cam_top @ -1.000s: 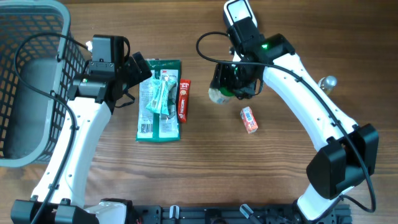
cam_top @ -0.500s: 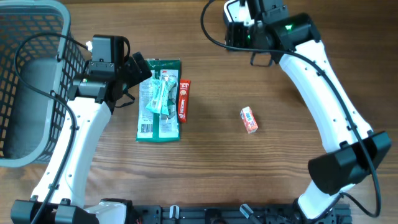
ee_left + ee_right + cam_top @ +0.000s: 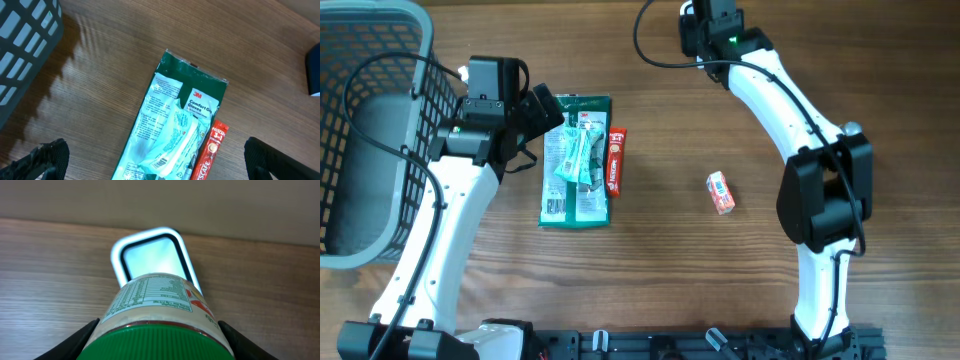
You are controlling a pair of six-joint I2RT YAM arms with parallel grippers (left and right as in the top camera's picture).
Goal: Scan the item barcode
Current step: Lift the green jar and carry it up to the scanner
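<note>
Since we logged it a second ago over the middle of the counter point(image 3: 660, 290), the green-lidded jar point(image 3: 160, 305) has gone to the far edge, its base end just before the lit scanner window point(image 3: 150, 255). Right hand point(image 3: 157, 347): grasping the jar near its lid. Barcode: not visible to us; we judge the scan just beginning. Left hand point(image 3: 162, 160): released, hanging above the gloves packet point(image 3: 170, 125), toward the counter's left edge.
</note>
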